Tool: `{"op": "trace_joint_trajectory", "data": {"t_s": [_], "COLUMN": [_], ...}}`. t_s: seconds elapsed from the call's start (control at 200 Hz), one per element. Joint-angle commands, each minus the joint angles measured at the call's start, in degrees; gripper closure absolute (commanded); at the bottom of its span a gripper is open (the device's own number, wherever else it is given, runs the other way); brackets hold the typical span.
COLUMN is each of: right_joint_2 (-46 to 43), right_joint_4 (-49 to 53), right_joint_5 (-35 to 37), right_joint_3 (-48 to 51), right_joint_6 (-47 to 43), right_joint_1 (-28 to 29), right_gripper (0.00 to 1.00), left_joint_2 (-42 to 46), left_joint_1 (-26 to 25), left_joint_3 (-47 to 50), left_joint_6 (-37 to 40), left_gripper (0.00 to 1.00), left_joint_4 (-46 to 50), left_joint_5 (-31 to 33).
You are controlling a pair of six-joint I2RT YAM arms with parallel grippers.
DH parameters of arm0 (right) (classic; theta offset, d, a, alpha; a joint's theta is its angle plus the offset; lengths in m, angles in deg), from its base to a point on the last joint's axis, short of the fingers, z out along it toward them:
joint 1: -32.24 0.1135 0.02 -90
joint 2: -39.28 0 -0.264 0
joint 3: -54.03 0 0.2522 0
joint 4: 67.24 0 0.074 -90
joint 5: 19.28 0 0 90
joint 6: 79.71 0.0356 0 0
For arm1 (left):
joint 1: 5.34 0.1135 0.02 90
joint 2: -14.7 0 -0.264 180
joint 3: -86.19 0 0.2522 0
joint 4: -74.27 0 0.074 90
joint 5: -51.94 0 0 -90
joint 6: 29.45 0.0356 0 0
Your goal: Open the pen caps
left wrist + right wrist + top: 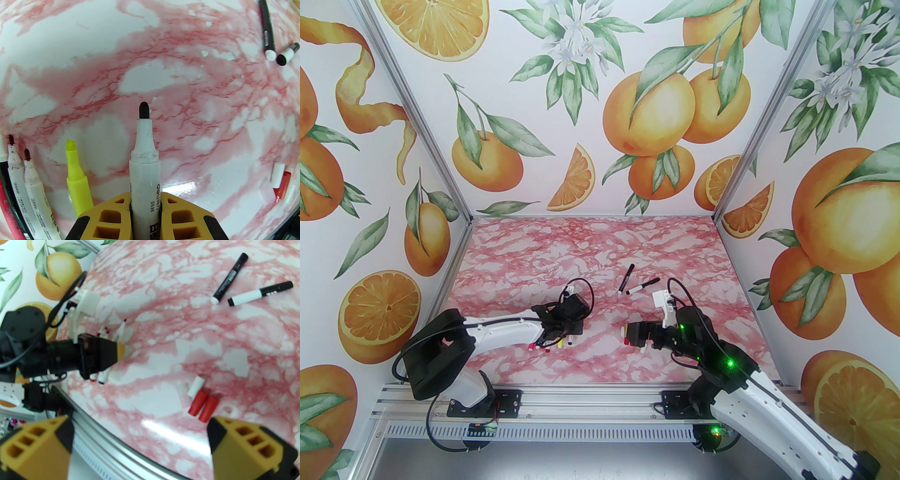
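From above, the left tool [560, 333] sits low over the near left of the pink-marbled bench [534, 253], above a fan of pens [551, 346]. The right tool [633, 333] hovers near the middle front. Well apart from both, farther back, lie a black marker [626, 279] and a black-and-white marker [643, 286], almost touching at one end.

In the left wrist view, the left tool is clamped on a white marker [144, 168] whose black nib [143, 110] is bare, so this one is done. To its left lie a yellow highlighter [76, 178] and two red-nibbed markers [32, 180], all uncapped. At the frame's edge, darker and pink barrels are cut off (their ends cannot be judged). The loose caps [280, 182] lie in a small heap at the right.

In the right wrist view, the right tool's fingers stand wide apart with nothing between them. Just ahead lie two red caps [202, 405] side by side, with a white cap [195, 387] touching them. The two far markers both look closed at their ends.

By this showing, most of the job is finished: four pens near the left tool are open and their caps are set aside. The held marker needs laying down, and the two dark markers at the back seem to be what is left.
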Motion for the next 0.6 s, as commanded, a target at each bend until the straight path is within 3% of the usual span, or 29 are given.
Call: {"op": "trace_joint_trajectory", "data": {"t_s": [0.0, 0.145, 0.595], "right_joint_2": [0.57, 0.62, 1.38], "right_joint_4": [0.7, 0.19, -1.51], "right_joint_5": [0.2, 0.38, 0.38], "right_joint_3": [-1.3, -0.76, 0.6], "right_joint_6": [-0.54, -0.18, 0.29], "right_joint_1": [0.29, 0.22, 0.24], "right_gripper": [0.0, 0.0, 0.0], "left_joint_2": [-1.56, -2.5, -2.51], "left_joint_1": [-0.14, -0.16, -0.12], "left_joint_3": [-1.56, -1.44, -0.3], "left_joint_6": [-1.34, -1.3, -1.56], "left_gripper": [0.96, 0.95, 0.77], "left_joint_4": [0.57, 0.48, 1.18], "left_joint_5": [2.05, 2.76, 4.79]}}
